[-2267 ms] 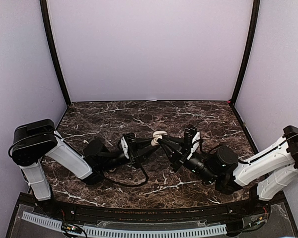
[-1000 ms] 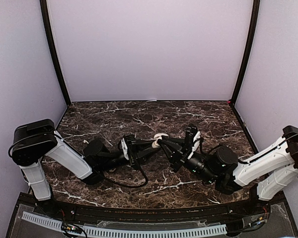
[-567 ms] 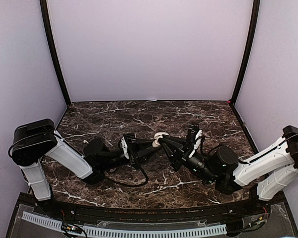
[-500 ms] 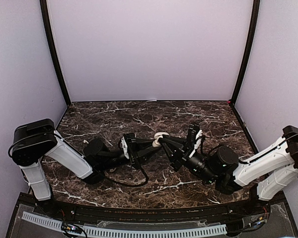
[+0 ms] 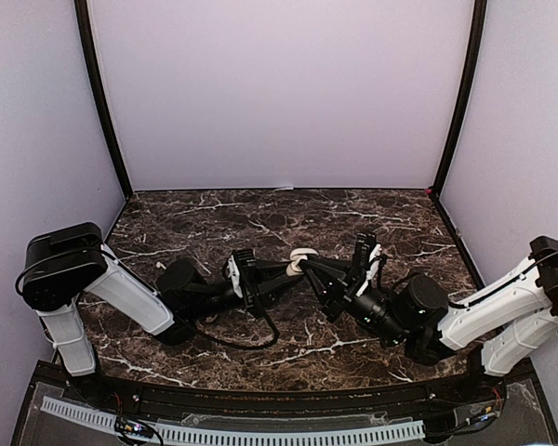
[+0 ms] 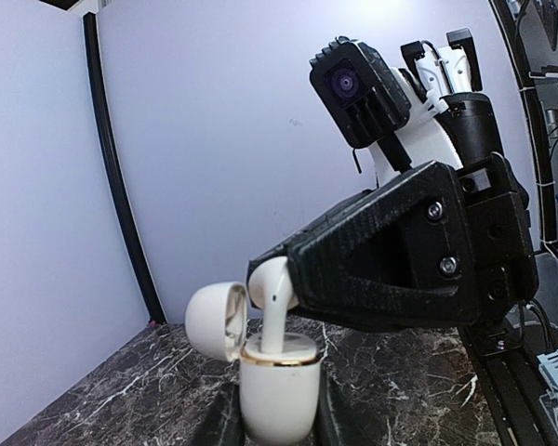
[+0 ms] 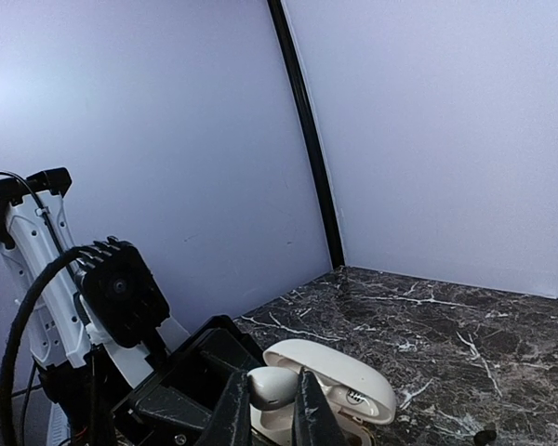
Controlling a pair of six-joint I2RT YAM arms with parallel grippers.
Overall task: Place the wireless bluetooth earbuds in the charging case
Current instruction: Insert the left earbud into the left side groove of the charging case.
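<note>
Your left fingers [image 6: 330, 427] clamp the white gold-rimmed plastic charging case [image 6: 279, 390] (lid open); your right fingers [image 7: 309, 409] pinch the white stemmed earbud [image 6: 270, 297], stem tip at the case's rim.

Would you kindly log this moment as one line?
phase: insertion | left gripper: shut on charging case, lid open | right gripper: shut on white earbud, partly in case
</note>
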